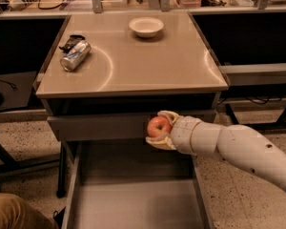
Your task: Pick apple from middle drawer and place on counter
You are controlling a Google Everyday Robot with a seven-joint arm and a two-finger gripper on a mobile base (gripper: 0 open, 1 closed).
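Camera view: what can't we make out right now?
All in the camera view.
Right side of the apple: covered by the gripper, which holds it above the open middle drawer.
Near end of the middle drawer: cut off by the bottom edge.
The dark item behind the can on the counter: too small to identify.
The arm: cut off by the right edge.

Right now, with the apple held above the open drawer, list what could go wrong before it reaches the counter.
1. The gripper holds the apple below the counter's front edge, close to the closed drawer front; a straight lift could hit that edge.
2. A knock could loosen the apple, dropping it into the open middle drawer below.
3. The can lies on its side at the counter's left; a nudge might roll it.
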